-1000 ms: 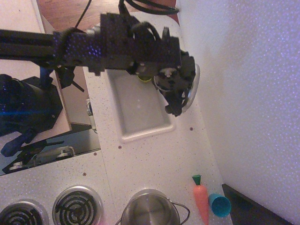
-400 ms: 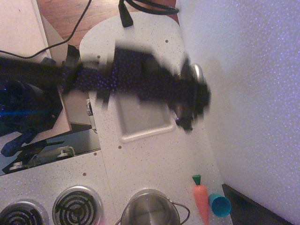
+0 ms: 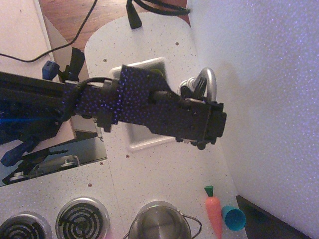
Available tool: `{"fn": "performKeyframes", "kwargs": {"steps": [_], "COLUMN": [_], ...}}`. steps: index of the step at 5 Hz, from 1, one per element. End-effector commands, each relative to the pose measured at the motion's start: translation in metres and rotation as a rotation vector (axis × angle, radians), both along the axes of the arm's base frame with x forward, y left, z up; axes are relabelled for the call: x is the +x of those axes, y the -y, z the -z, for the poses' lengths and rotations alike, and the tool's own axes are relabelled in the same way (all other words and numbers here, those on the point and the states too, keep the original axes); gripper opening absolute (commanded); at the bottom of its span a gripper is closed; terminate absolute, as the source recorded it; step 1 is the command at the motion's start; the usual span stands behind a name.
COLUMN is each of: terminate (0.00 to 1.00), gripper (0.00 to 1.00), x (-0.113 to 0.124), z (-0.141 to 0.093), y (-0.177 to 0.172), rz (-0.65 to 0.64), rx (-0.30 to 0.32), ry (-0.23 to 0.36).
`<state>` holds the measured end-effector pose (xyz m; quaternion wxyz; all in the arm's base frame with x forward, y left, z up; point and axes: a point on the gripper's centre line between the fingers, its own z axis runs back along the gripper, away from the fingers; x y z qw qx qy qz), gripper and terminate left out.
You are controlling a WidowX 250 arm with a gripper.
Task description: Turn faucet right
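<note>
While the arm (image 3: 149,107) spans the sink (image 3: 144,67), one faucet (image 3: 209,82) shows.

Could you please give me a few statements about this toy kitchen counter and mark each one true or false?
1. The shiny silver arched faucet shows beside the black arm's end. True.
2. The orange toy carrot lies inside the white sink. False: it lies on the counter, next to the teal cup.
3. The steel pot stands near the coil burners. True.
4. The gripper is plainly wide open. False: the arm's body hides it, so its state cannot be told.
</note>
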<state>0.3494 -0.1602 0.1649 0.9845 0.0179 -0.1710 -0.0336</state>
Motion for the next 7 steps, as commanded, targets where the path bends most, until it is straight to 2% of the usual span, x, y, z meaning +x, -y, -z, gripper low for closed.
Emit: {"fn": "performKeyframes", "kwargs": {"steps": [1,3,4,6,7], "terminate": [0.0,0.0,0.0,0.0,1.0], "gripper": [1.0,1.0,1.0,1.0,1.0], "x": [0.002,0.002,-0.024,-0.026,-0.034], "z": [-0.015,-0.015,-0.029,-0.025,-0.028], "y": [0.001,0.001,-0.02,-0.023,-0.026], "rz": [0.001,0.001,-0.059,-0.056,-0.066], "rx": [-0.034,-0.034,-0.067,-0.072,-0.072], "ry": [0.042,0.042,0.112,0.106,0.098]}}
